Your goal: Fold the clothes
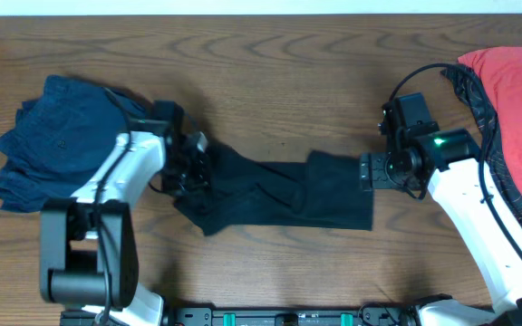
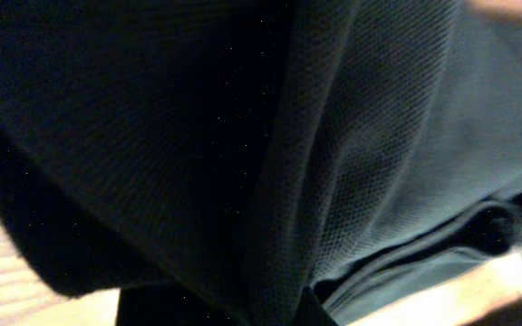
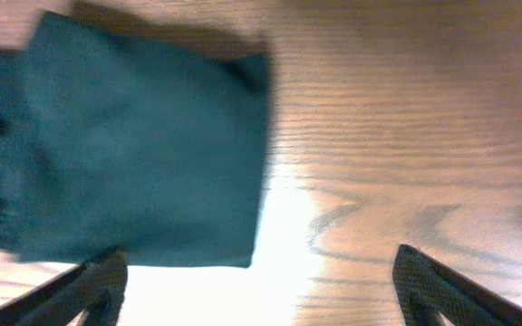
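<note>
**The left gripper (image 1: 193, 163) and the right gripper (image 3: 261, 258) stand at opposite ends of a black soft-fabric shirt (image 1: 279, 195), which lies as a long, rumpled band across the middle of a brown wood-grain table (image 1: 279, 63).**

The left gripper is down on the band's left end. Its wrist camera is filled with dark knit folds, and it is clenched on the cloth. The right gripper is released, its two dark fingers (image 3: 98, 281) spread wide, right at the band's squared right end with bare wood beside it. A crumpled navy-blue garment (image 1: 53, 136) lies beside the left arm at the table's left side. A red garment (image 1: 515, 91), with dark patterned cloth (image 1: 478, 100) along its edge, lies at the right edge.
</note>
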